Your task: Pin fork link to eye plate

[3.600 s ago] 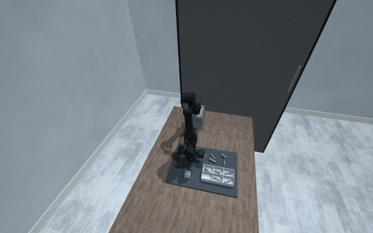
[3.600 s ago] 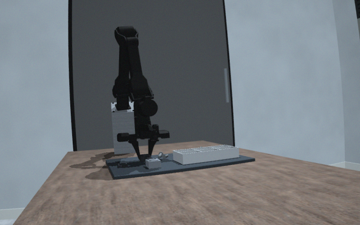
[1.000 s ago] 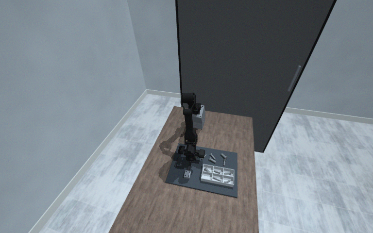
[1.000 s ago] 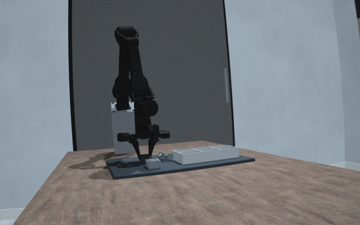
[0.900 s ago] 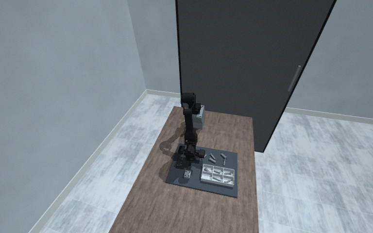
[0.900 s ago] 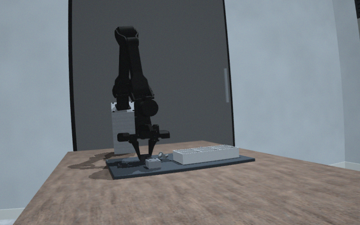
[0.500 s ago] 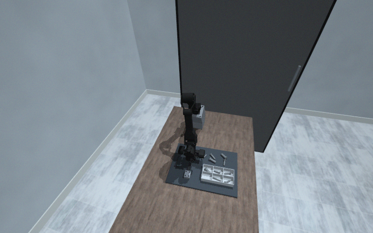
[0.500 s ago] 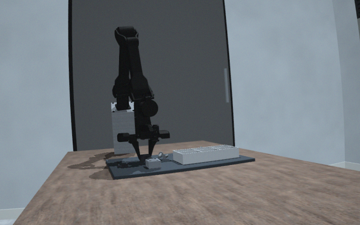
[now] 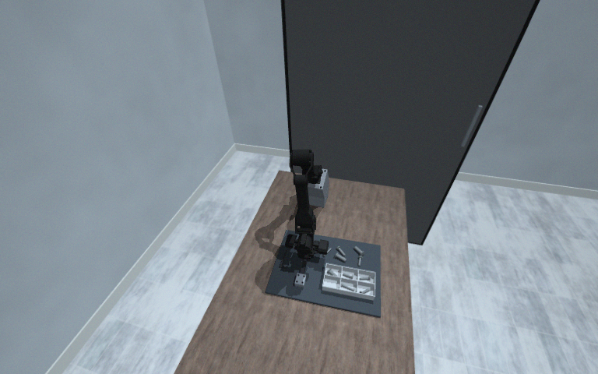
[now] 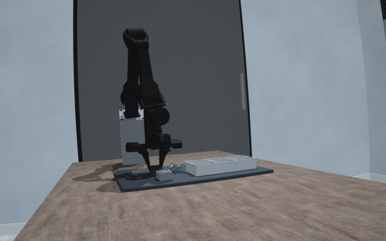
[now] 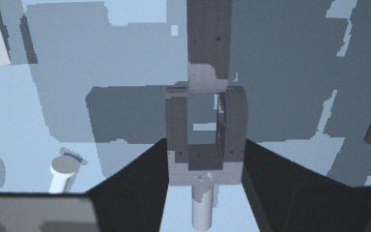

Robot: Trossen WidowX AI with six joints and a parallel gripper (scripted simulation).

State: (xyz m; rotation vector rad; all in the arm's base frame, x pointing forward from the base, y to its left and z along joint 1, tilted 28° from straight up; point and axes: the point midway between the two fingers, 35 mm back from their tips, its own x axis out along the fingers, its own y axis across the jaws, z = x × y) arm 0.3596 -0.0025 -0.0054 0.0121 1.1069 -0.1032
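In the wrist view my gripper [image 11: 202, 145] is shut on the grey U-shaped fork link [image 11: 177, 130], with its two cheeks pointing away from me and its round stem [image 11: 202, 212] towards me. The eye plate [image 11: 209, 44] reaches in from the top, and its lighter tip sits at the mouth of the fork, between the cheek ends. A loose headed pin [image 11: 62, 175] lies to the left on the mat. In the top and exterior views the gripper [image 9: 303, 259] [image 10: 155, 169] points down at the dark mat [image 9: 314, 301] [image 10: 142, 184], just behind a small grey block with holes [image 9: 300, 279] [image 10: 164, 174].
A white parts box [image 9: 346, 294] [image 10: 220, 168] with several pins stands on the mat's right half. Loose pins [image 9: 339, 252] [image 10: 172, 166] lie behind it. The arm's grey pedestal [image 9: 321, 192] [image 10: 130, 139] stands at the back. A dark door rises behind the wooden table.
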